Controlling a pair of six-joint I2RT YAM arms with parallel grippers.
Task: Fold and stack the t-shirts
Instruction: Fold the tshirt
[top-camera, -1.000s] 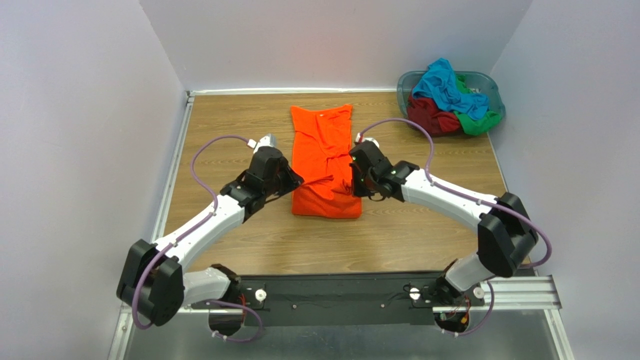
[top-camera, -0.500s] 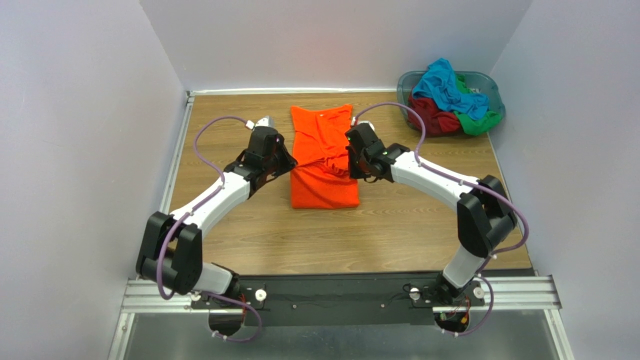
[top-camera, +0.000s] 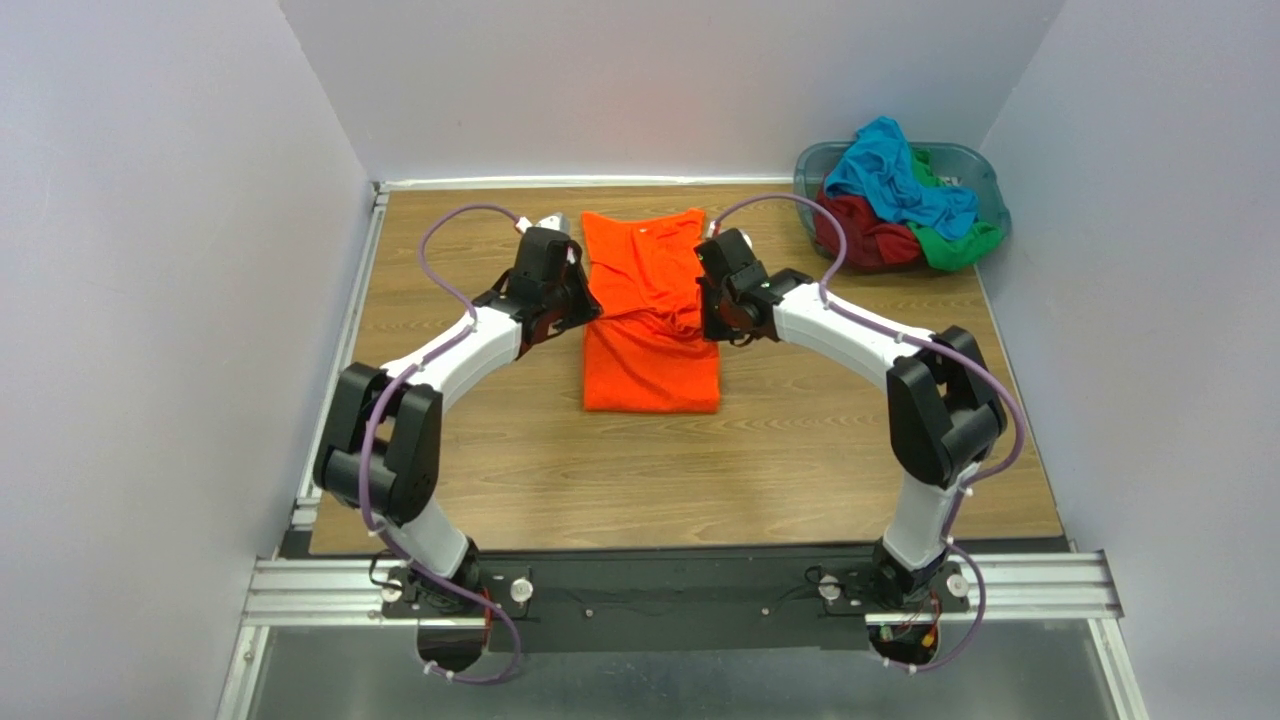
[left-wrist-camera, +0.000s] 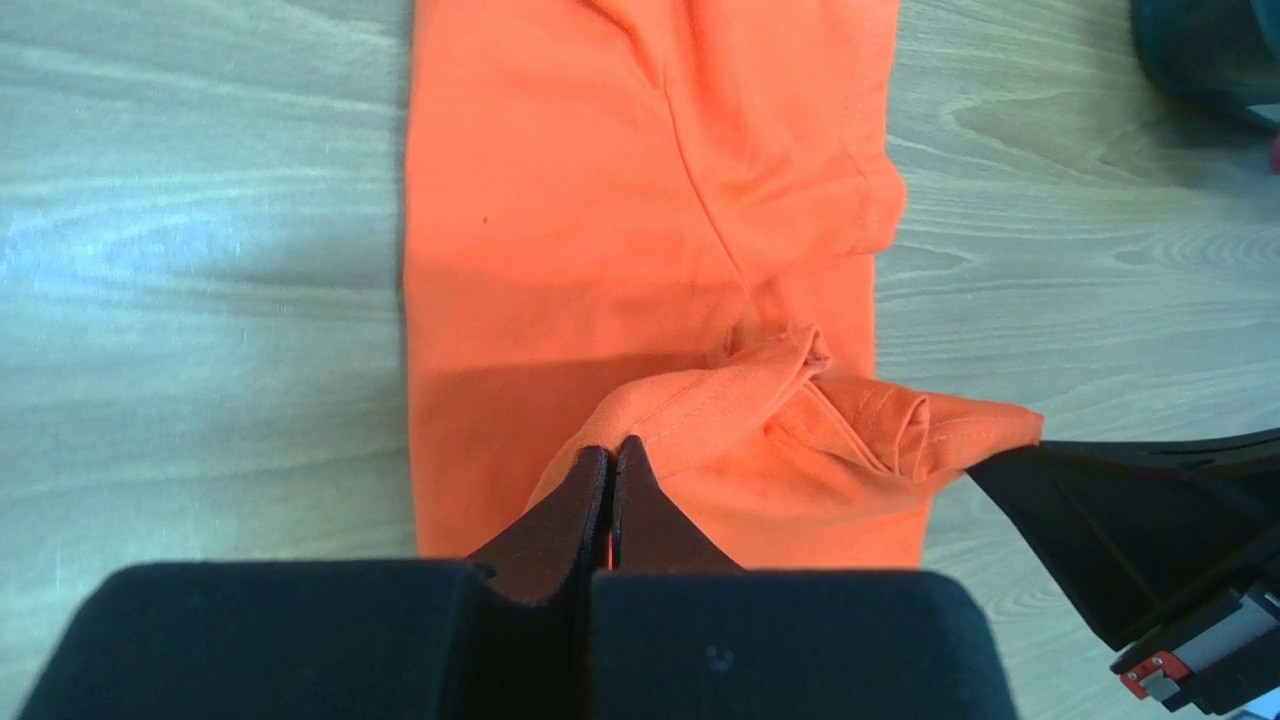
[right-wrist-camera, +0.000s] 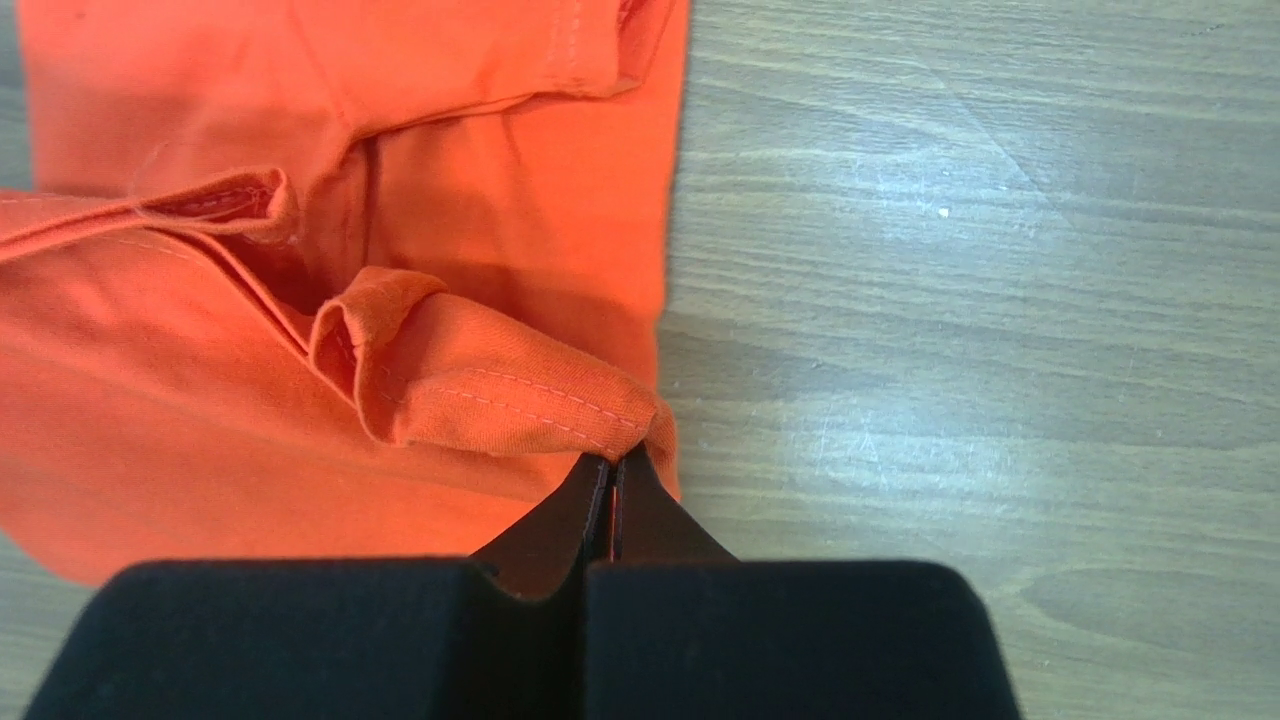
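Observation:
The orange t-shirt (top-camera: 649, 315) lies lengthwise on the wooden table, its near hem lifted and carried over the middle of the cloth. My left gripper (left-wrist-camera: 612, 446) is shut on the hem's left corner, a thin strip of orange cloth (left-wrist-camera: 706, 405) pinched between its fingers. My right gripper (right-wrist-camera: 612, 455) is shut on the hem's right corner (right-wrist-camera: 496, 393). In the top view the left gripper (top-camera: 576, 308) and right gripper (top-camera: 706, 318) flank the shirt at mid-length. Turquoise (top-camera: 887, 168), dark red (top-camera: 864, 237) and green (top-camera: 950, 240) t-shirts are heaped in the basket.
The grey-blue plastic basket (top-camera: 984, 173) stands at the table's back right corner. White walls enclose the table on the left, back and right. The arms' bases sit on a black rail (top-camera: 676, 588) at the near edge.
Both grippers have moved away from the near edge toward the back of the table, carrying the shirt's near hem over its middle. The fold has grown and the visible shirt is shorter.

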